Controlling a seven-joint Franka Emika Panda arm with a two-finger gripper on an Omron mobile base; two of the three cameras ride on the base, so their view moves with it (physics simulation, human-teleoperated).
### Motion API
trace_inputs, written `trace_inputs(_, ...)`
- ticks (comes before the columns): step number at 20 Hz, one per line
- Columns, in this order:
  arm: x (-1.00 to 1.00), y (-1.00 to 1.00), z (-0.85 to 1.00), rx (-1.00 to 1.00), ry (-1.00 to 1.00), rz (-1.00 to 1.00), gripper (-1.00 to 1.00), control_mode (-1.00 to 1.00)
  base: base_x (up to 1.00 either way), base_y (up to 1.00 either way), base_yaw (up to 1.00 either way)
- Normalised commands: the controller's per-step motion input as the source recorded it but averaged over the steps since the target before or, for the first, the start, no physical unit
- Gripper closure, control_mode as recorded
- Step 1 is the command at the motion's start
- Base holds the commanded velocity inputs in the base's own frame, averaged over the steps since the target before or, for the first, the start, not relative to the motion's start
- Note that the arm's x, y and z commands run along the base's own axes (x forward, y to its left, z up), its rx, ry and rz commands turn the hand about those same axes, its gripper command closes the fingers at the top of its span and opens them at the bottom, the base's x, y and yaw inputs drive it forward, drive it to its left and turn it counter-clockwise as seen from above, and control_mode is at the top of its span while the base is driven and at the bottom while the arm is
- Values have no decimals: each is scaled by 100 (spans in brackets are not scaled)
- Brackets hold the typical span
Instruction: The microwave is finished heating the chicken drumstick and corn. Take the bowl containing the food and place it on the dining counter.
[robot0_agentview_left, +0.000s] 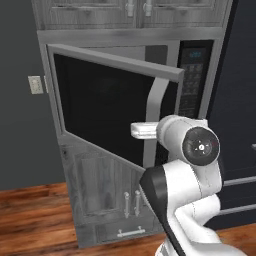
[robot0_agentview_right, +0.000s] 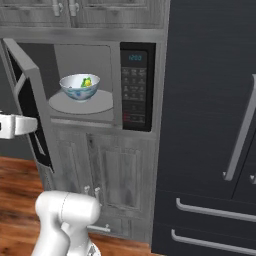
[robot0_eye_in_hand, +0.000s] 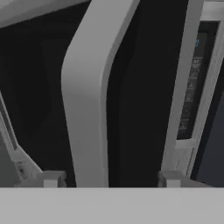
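**Microwave door ajar, bowl on the turntable, gripper at the handle**

Grey wood-grain cabinetry (robot0_agentview_left: 102, 190) frames the scene, with a wooden floor (robot0_agentview_left: 30, 220) below and a dark refrigerator front (robot0_agentview_right: 210, 125) at 3 o'clock of the right base view. Set into the cabinetry is the microwave (robot0_agentview_right: 100, 80), its black glass door (robot0_agentview_left: 100, 105) swung partly open on hinges at the 9 o'clock side. In the left base view the door's free edge carries the curved handle (robot0_agentview_left: 156, 117), shown there as a pale grey bar; the keypad panel (robot0_agentview_right: 135, 87) with its blue display sits at 3 o'clock of the cavity.

Inside the cavity, seen in the right base view, the bowl (robot0_agentview_right: 80, 87) stands upright on the pale round turntable (robot0_agentview_right: 100, 104), toward its 10 o'clock part. The corn (robot0_agentview_right: 87, 83), a small green-and-yellow piece, lies within the bowl against the far rim.

In the hand view the gripper (robot0_eye_in_hand: 109, 179) faces the door handle (robot0_eye_in_hand: 85, 100) at close range. Its two finger tips (robot0_eye_in_hand: 52, 178) are spread wide: one lies at 7 o'clock, the other at 5 o'clock, and the base of the handle falls between them, nearer the 7 o'clock tip. Contact between either tip and the handle cannot be judged. In the left base view the white arm (robot0_agentview_left: 192, 165) reaches toward the handle from 5 o'clock.
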Motion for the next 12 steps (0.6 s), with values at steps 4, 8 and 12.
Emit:
trace_inputs(4,-100,-24,-16,2,-2,0,-100,-100,0,0,0)
trace_inputs(8,-100,-51,-3,9,-2,0,-100,-100,0,0,0)
trace_inputs(12,-41,-100,25,42,-3,13,-100,-100,0,0,0)
